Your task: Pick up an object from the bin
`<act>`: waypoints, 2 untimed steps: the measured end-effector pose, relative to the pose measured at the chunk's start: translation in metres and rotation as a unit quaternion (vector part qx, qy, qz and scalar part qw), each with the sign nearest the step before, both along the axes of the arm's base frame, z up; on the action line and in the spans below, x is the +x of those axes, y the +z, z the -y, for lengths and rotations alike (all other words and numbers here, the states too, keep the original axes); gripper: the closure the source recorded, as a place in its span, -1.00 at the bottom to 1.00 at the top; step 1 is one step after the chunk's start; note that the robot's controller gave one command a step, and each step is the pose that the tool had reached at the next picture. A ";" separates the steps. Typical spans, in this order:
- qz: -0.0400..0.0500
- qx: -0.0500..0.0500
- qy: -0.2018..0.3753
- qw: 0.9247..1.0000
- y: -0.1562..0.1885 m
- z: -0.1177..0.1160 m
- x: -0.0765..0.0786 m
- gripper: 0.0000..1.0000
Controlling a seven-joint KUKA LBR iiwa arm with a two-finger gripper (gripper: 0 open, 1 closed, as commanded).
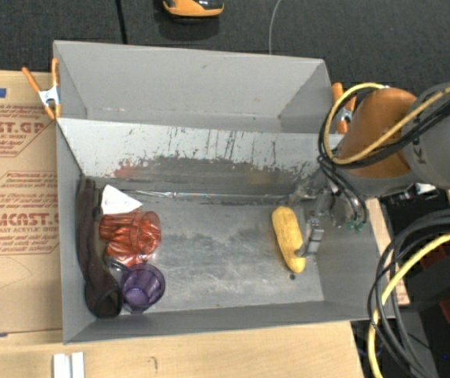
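Note:
A yellow corn cob [288,238] lies on the bin floor at the right, pointing roughly toward the front. My gripper [313,236] hangs just to the cob's right, one dark finger beside the cob's lower half and close to touching it. Nothing shows between its fingers.
Along the bin's left wall lie a long dark brown cloth-like thing [93,250], a white piece [117,200], a clear red-orange plastic thing [130,236] and a purple cup [142,285]. The arm with its orange cover and yellow cables reaches over the right rim.

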State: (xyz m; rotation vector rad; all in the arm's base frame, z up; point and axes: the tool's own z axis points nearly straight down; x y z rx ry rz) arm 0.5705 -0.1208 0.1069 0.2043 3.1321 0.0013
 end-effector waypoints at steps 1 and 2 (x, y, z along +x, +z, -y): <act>-0.001 -0.001 -0.043 0.999 -0.021 0.014 -0.005 -1.00; -0.002 0.000 -0.066 0.998 -0.029 -0.002 -0.009 -1.00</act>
